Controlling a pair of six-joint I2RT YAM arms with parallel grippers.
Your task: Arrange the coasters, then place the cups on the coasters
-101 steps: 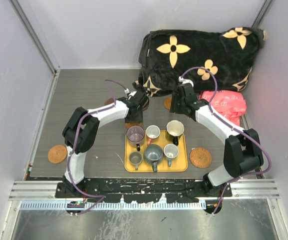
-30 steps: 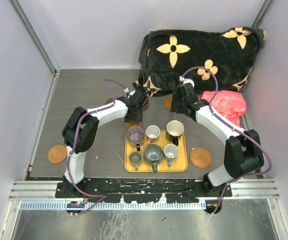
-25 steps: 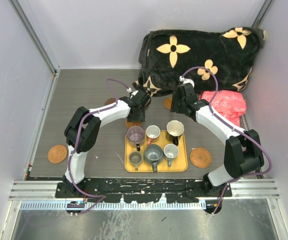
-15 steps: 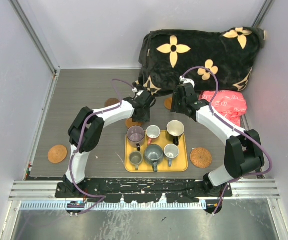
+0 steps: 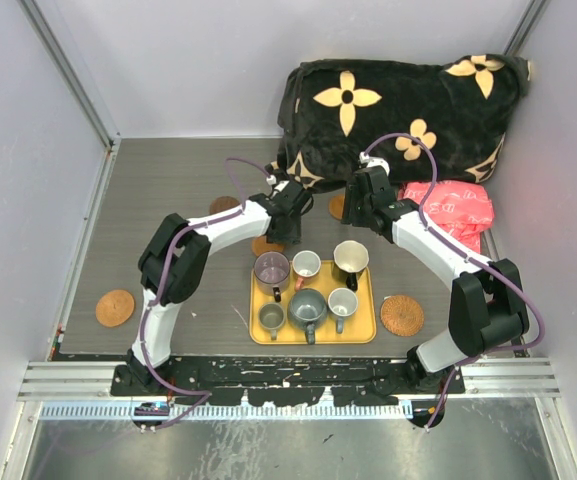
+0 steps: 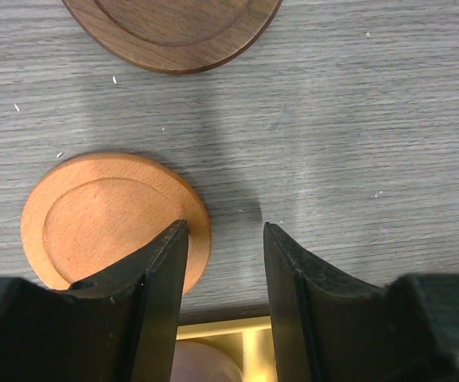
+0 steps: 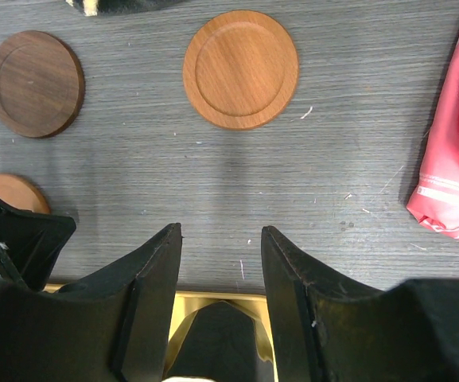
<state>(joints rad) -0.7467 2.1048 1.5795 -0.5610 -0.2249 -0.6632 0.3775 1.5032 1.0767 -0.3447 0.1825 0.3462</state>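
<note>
Six cups stand on the yellow tray (image 5: 368,325): purple (image 5: 271,268), white with a pink handle (image 5: 306,264), black with cream inside (image 5: 350,257), olive (image 5: 271,317) and two grey (image 5: 306,305). My left gripper (image 6: 225,231) hangs open just beyond the tray's far edge, beside an orange-brown coaster (image 6: 114,219), with a dark brown coaster (image 6: 173,32) further back. My right gripper (image 7: 221,232) is open and empty over the far rim of the black cup, facing another orange-brown coaster (image 7: 241,68). Wicker coasters lie at the left (image 5: 115,307) and right (image 5: 402,315). A second dark brown coaster (image 5: 223,205) lies at the back left.
A black blanket with tan flowers (image 5: 398,100) is heaped at the back right. A red plastic bag (image 5: 453,210) lies beside it, close to the right arm. Walls enclose the table on three sides.
My left gripper has shifted to the right, off the orange-brown coaster it hung over, which now shows more fully. The right arm, cups and other coasters have not moved.
</note>
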